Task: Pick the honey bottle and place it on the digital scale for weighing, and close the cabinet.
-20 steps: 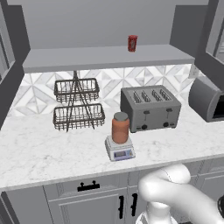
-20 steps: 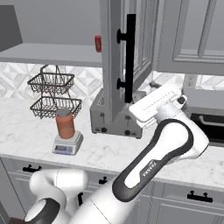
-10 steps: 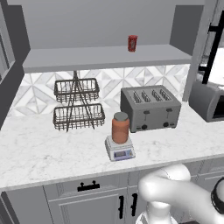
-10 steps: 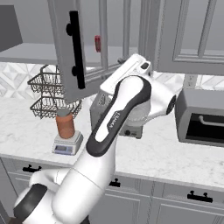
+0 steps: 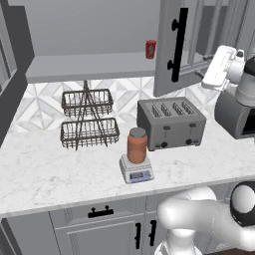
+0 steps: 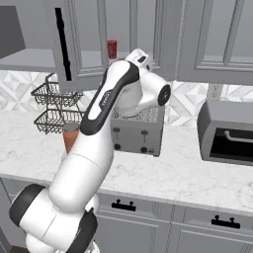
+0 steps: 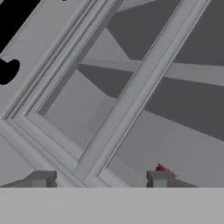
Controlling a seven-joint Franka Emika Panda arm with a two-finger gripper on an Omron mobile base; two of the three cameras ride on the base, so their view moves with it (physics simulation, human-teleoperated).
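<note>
Honey bottle (image 5: pixel 137 145) stood upright on the scale (image 5: pixel 136 170), on the marble counter (image 5: pixel 45 169) in front of the toaster's (image 5: pixel 171 123) left end. Cabinet door (image 5: pixel 172 47) was partly swung, its black bar handle (image 5: pixel 177 45) facing the left base camera. Gripper (image 7: pixel 99 178) was pressed close against the door's glass panel; in the hand view its two fingertips (image 7: pixel 41 178) stood apart with nothing between them. Red can (image 5: pixel 150 49) sat on the cabinet shelf (image 5: pixel 84 66), seen just left of the door edge. Two-tier wire basket (image 5: pixel 88 118) stood on the counter left of the toaster. Microwave (image 6: pixel 228 131) sat at the counter's right end.
</note>
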